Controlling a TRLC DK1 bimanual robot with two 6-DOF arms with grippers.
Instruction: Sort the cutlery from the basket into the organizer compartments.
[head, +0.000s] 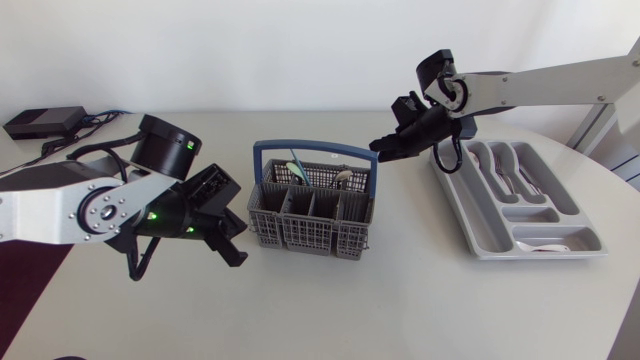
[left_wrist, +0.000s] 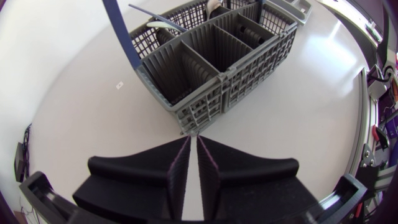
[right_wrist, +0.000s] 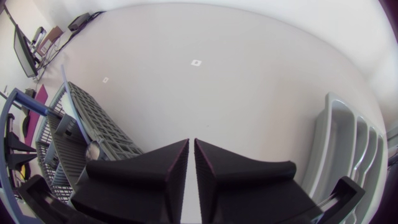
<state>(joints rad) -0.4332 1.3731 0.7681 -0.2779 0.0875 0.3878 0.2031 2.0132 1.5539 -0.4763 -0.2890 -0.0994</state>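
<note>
Both the right gripper (head: 384, 148), at the rim of the basket (head: 310, 228), and the left gripper (head: 236, 243) beside it have fingers clenched on nothing. The cutlery (head: 343, 177), apparently spoons, stands inside; descending unopened could shove the basket.

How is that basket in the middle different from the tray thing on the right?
The basket is dark grey with mesh walls; the organizer is light grey and solid. The basket is tall and has a blue handle; the organizer is shallow, with none. Cutlery stands up in the basket but lies flat in the organizer. Both are split into compartments and hold cutlery.
</note>
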